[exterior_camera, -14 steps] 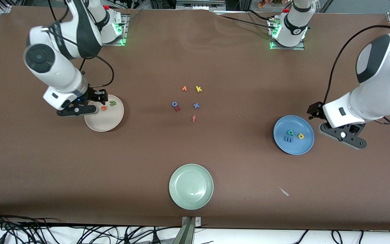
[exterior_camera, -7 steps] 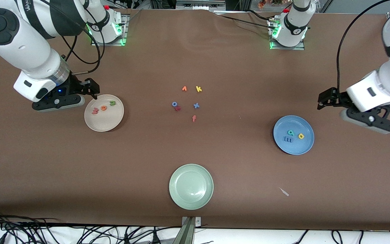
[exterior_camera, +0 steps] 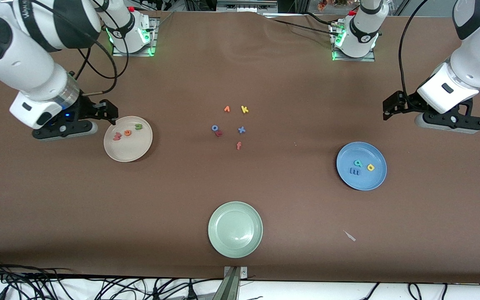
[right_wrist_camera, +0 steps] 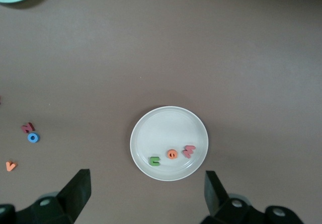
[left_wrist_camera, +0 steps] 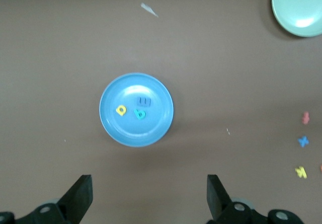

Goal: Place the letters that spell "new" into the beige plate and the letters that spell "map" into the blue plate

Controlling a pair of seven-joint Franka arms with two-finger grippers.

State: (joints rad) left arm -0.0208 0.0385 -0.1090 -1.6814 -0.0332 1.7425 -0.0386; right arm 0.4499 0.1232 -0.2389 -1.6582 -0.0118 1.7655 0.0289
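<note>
Brown cloth covers the table (exterior_camera: 240, 75). In the front view the beige plate (exterior_camera: 133, 152) holds the olive "n" (exterior_camera: 138, 126), orange "e" (exterior_camera: 128, 133) and pink "w" (exterior_camera: 117, 136); the blue plate (exterior_camera: 363, 179) holds the blue "m" (exterior_camera: 354, 171), teal "a" (exterior_camera: 357, 163) and yellow "p" (exterior_camera: 371, 167).

The left wrist view shows the left gripper (left_wrist_camera: 149, 196) spread wide and empty, up above the table beside the blue plate.

The right wrist view shows the right gripper (right_wrist_camera: 147, 193) likewise wide and empty by the beige plate.

Both words look sorted; the next move likely needs only retreat.

Three plates (exterior_camera: 128, 156), about twelve letters (exterior_camera: 241, 130).
</note>
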